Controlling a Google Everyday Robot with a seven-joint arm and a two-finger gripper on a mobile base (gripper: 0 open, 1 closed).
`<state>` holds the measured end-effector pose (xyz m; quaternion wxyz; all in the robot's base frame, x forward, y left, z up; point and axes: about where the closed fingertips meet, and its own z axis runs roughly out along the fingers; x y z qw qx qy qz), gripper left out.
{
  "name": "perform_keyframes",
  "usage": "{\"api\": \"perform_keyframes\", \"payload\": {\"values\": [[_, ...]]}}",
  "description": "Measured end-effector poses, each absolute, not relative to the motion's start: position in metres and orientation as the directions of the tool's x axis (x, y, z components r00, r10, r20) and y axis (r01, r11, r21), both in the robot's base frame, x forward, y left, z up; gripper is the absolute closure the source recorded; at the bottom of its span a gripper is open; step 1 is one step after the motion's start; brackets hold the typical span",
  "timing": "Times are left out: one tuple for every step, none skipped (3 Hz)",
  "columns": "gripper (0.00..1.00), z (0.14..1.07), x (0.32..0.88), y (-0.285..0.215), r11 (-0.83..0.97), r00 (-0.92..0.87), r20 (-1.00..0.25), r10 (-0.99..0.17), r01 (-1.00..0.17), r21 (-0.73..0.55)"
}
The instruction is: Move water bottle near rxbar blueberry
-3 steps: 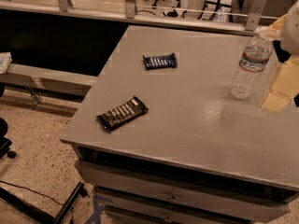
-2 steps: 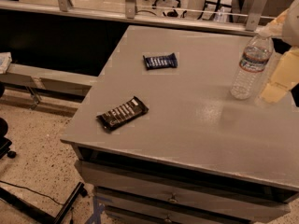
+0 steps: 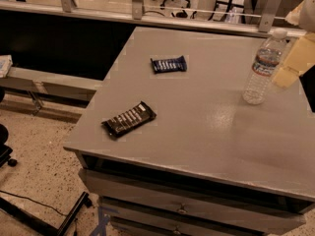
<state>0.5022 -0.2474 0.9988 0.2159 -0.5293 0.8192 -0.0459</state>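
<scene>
The gripper [image 3: 286, 69] sits at the far right edge of the view, in its upper half, as a pale cream piece slanting down and leftward. Above it, the arm [image 3: 309, 6] shows only as a white rounded part, cut off at the corner.

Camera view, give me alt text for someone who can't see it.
A clear ribbed plastic water bottle with a white cap stands upright near the grey table's far right corner, the robot's cream-coloured gripper close beside it at the picture's right edge. A small dark blue wrapped bar lies toward the far middle, a longer black-wrapped bar near the front left.
</scene>
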Motion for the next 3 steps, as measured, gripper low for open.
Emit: {"api": "perform_keyframes", "payload": {"values": [[0.0, 1.001, 0.52, -0.259, 0.489, -0.395, -0.318, -0.862, -0.815, -0.312], [0.0, 0.995, 0.533, -0.27, 0.54, -0.449, -0.324, -0.833, -0.787, -0.297], [0.0, 0.984, 0.544, -0.277, 0.592, -0.509, -0.32, -0.799, -0.762, -0.264]]}}
